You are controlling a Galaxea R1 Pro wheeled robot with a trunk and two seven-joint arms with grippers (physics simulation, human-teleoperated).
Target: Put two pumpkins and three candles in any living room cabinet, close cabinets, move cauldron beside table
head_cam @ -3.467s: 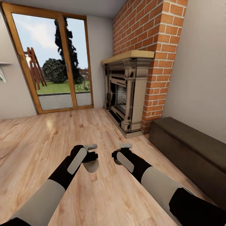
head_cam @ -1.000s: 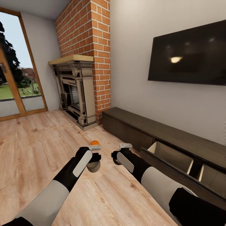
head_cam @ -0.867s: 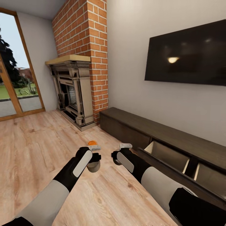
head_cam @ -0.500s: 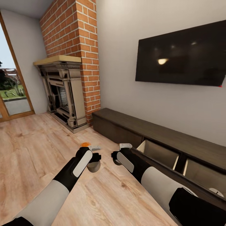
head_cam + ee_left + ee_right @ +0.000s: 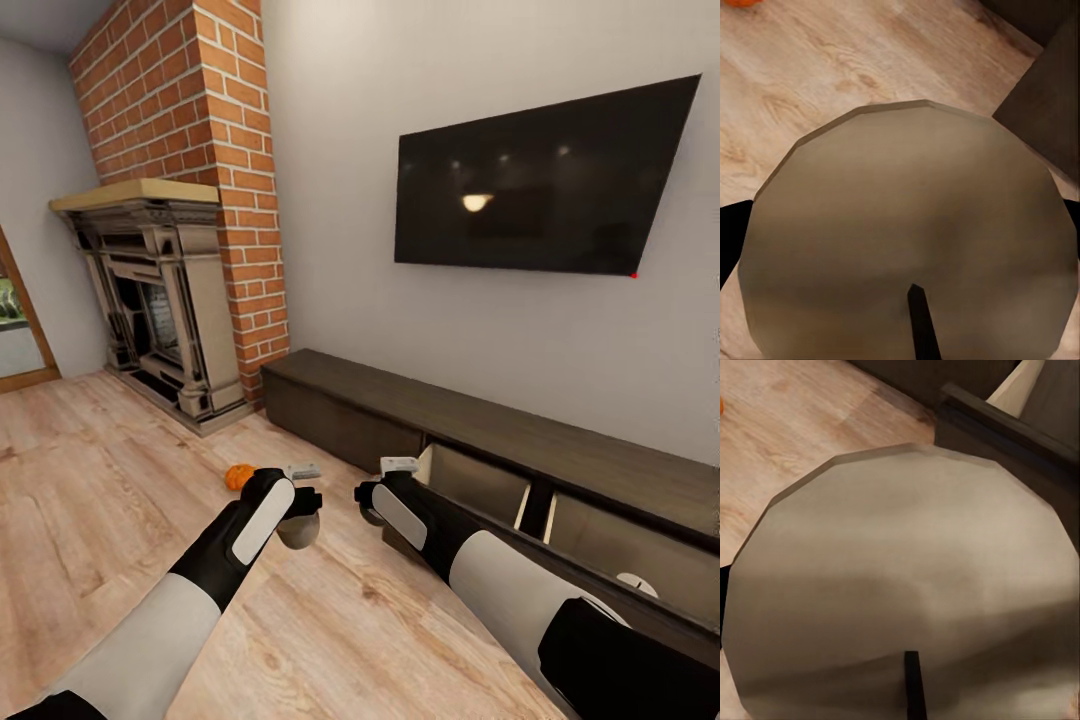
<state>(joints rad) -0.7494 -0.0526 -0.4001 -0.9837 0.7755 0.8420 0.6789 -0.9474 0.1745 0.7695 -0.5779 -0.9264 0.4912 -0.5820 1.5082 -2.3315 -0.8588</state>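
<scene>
My left gripper point(image 5: 300, 497) is shut on a candle point(image 5: 298, 531), whose beige faceted end with a dark wick faces the left wrist camera point(image 5: 907, 240). My right gripper point(image 5: 386, 490) is shut on a second candle point(image 5: 373, 517), equally close in the right wrist view point(image 5: 907, 585). One orange pumpkin point(image 5: 239, 477) sits on the floor just beyond my left gripper. The dark brown cabinet point(image 5: 340, 400) runs along the wall, with two drawers pulled open point(image 5: 470, 480) on the right. A pale round thing point(image 5: 637, 584) lies in the farther-right drawer. The cauldron is out of view.
A grey stone fireplace point(image 5: 160, 300) under a brick chimney point(image 5: 200, 130) stands at the left. A black TV point(image 5: 530, 190) hangs above the cabinet. An open drawer's front point(image 5: 1005, 427) is close to my right gripper. Wooden floor point(image 5: 90, 500) spreads to the left.
The view has swung right: the fireplace slid left, and the TV and the second open drawer came further in. The pumpkin now shows clear of my left gripper. Both arms hold as before.
</scene>
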